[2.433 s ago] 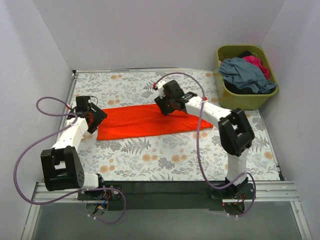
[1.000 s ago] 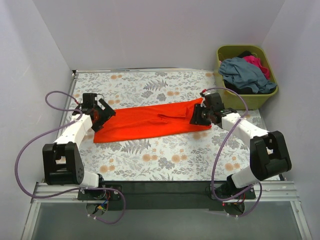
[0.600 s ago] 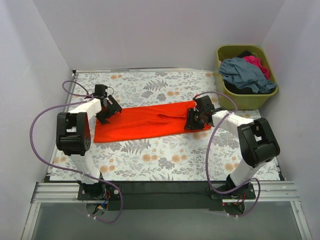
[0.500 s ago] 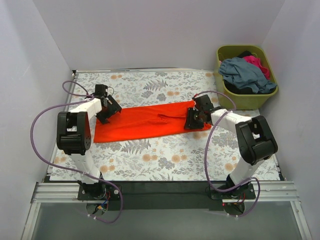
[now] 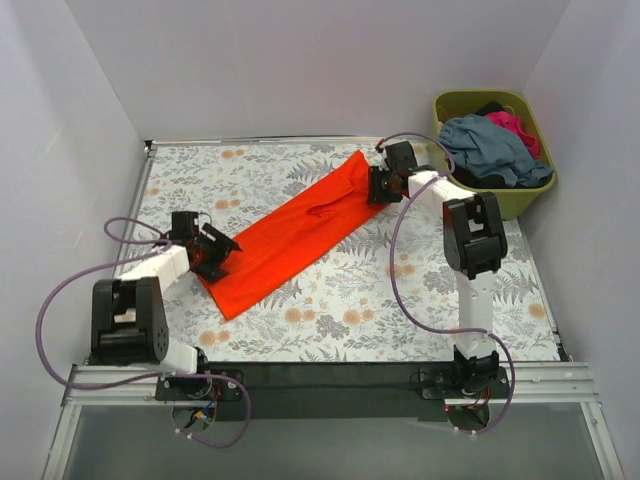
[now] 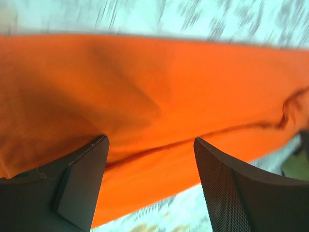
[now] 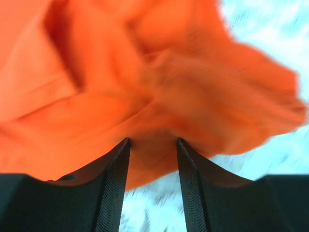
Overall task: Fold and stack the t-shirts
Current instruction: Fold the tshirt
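The bright orange-red t-shirt (image 5: 290,235) lies as a long strip slanting from front left to back right on the floral table (image 5: 330,310). My left gripper (image 5: 217,262) sits at its front-left end, jaws wide apart over the cloth (image 6: 145,87), tips (image 6: 149,140) resting on it. At the back-right end is my right gripper (image 5: 369,185), half open, with cloth (image 7: 120,72) bunched against its tips (image 7: 153,141) and table showing between the fingers. More t-shirts, slate grey-blue (image 5: 490,145), magenta-pink (image 5: 512,125) and dark (image 5: 480,182), are heaped in the basket.
The olive-green basket (image 5: 490,207) stands at the back right, just beyond the right gripper. White walls close in the table on three sides. Purple cables loop from both arms. The arm bases stand on the dark rail (image 5: 330,385) at the near edge.
The orange shirt has swung from lying nearly crosswise to a steep diagonal. Its right end went toward the back with my right gripper, and its left end came forward with my left gripper, whose jaws stayed wide apart.
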You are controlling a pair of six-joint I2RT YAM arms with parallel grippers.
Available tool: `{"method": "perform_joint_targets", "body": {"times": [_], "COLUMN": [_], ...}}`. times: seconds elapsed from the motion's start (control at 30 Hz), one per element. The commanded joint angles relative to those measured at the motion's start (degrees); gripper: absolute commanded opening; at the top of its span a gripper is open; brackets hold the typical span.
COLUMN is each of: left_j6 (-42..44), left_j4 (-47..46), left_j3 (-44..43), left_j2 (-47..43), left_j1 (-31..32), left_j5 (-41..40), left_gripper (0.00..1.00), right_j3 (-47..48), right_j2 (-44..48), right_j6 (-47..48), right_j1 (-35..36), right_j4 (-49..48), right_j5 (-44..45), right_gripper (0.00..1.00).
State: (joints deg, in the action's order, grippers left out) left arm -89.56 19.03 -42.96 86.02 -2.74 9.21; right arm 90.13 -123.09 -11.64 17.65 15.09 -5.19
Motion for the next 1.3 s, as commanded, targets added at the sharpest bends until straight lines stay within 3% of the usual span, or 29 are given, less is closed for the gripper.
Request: {"method": "perform_joint_targets", "body": {"times": [0.0, 0.13, 0.27, 0.47, 0.67, 1.0, 1.27], "left_j6": [-4.12, -7.64, -6.87, 1.04, 12.46, 15.99, 16.79], "left_j4": [9.36, 10.50, 13.83, 20.16, 17.99, 8.84, 6.64], "left_j3": [8.41, 14.38, 15.81, 4.04, -4.06, 1.11, 2.71], "left_j2": [-5.67, -12.88, -19.38, -20.81, -17.90, -18.96, -17.38], "left_j1": [1.85, 5.99, 6.52, 6.52, 6.52, 6.52, 6.52], "left_j5": [5.19, 9.50, 9.17, -4.71, -13.25, -13.88, -12.82], "left_gripper": [0.68, 0.71, 0.75, 0.77, 0.77, 0.77, 0.77], "right_j3": [11.78, 18.06, 12.81, -1.67, -10.23, -11.64, -12.70], "right_j2": [-5.14, -7.17, -0.17, 12.23, 15.60, 7.61, 6.02], "right_j6": [7.06, 7.77, 8.30, 3.40, -5.14, -5.42, 3.09], "right_j1": [-0.34, -0.34, 1.50, 8.88, 13.81, 13.11, 3.28], "right_j4": [4.33, 5.38, 5.48, 5.13, -1.71, -5.60, -5.34], "right_j5": [4.66, 2.91, 0.27, -0.87, -5.52, -7.55, -3.34], "right_gripper": [0.44, 0.46, 0.47, 0.47, 0.42, 0.35, 0.34]}}
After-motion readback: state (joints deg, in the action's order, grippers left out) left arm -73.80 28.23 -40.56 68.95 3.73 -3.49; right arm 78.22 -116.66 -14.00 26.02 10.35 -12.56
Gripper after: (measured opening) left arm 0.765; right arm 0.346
